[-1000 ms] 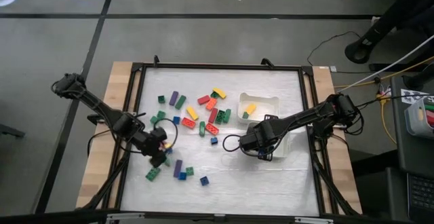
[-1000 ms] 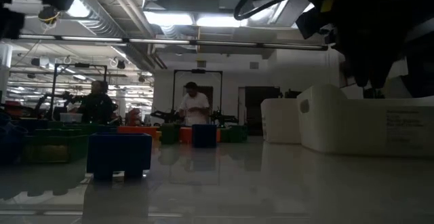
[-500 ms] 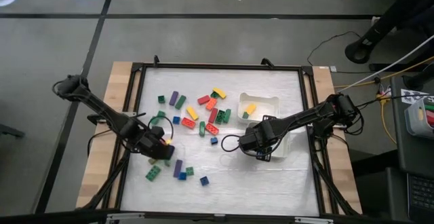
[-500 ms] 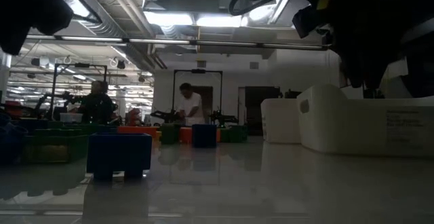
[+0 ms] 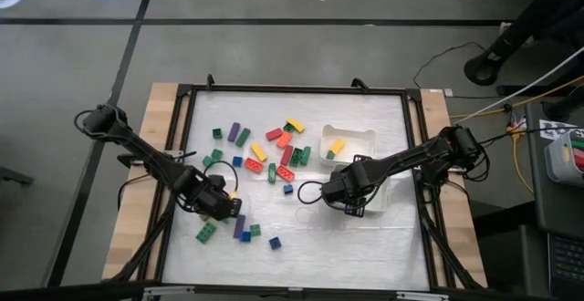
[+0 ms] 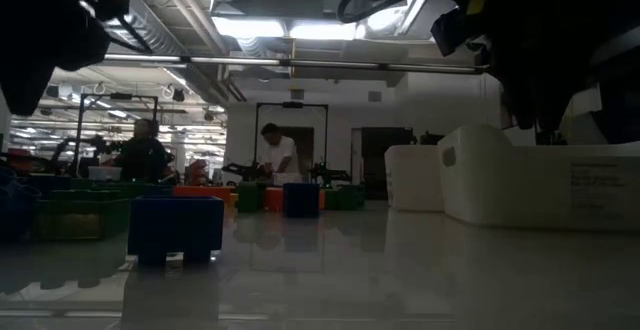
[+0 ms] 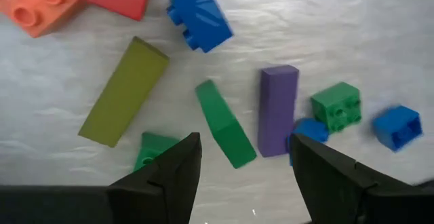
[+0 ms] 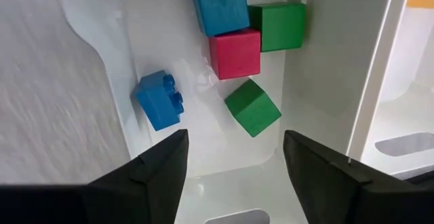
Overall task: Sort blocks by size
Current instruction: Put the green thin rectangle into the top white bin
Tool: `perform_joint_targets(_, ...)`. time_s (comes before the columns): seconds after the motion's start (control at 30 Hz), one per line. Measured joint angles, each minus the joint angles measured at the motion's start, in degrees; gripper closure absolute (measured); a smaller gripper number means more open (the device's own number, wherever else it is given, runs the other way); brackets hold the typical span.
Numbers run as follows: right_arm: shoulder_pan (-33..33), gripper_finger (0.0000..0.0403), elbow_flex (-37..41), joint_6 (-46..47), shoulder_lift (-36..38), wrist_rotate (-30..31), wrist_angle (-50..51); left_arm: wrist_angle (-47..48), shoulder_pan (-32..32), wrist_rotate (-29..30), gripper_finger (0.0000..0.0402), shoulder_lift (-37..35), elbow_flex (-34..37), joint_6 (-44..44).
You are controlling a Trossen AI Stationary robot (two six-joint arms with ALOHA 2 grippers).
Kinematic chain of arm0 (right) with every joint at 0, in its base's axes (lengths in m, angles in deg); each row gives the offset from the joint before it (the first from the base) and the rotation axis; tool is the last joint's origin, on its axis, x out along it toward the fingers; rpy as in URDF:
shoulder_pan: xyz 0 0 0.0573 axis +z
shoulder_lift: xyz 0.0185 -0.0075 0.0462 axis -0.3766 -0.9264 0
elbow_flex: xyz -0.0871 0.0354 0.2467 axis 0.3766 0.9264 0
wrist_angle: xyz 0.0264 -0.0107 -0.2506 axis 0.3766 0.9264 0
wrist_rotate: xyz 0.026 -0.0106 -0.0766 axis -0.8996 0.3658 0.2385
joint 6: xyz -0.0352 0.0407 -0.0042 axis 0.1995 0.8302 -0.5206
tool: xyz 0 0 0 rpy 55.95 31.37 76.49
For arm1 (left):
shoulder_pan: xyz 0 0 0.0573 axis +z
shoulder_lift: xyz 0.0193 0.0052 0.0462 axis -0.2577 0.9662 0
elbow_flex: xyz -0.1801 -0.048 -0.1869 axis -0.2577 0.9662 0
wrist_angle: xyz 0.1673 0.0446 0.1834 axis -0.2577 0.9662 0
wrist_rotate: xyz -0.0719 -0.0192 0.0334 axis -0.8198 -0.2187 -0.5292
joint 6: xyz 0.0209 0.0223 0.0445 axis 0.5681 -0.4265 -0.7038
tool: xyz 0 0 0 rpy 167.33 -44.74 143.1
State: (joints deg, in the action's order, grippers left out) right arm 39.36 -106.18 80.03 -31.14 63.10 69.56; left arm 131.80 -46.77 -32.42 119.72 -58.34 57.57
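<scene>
Purple plastic bar (image 7: 278, 108) lies lengthwise between my left gripper's (image 7: 244, 163) spread, empty fingers, beside the loose blocks; my right gripper (image 8: 234, 159), released, hangs over a white tray (image 8: 102, 41).

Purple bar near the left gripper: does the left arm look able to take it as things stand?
Probably yes. The left gripper hangs open just above the purple bar, nothing lying on it. A green bar and a small blue block crowd its near end, so a finger might nudge them.
</scene>
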Motion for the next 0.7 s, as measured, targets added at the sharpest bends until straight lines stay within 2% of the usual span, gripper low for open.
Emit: perform_joint_targets(0.7, 0.0, 0.0162, 0.0, 0.0, 0.0, 0.0, -0.2, -1.4, 0.1, 0.0, 0.0192, 5.4, 0.0, 0.6)
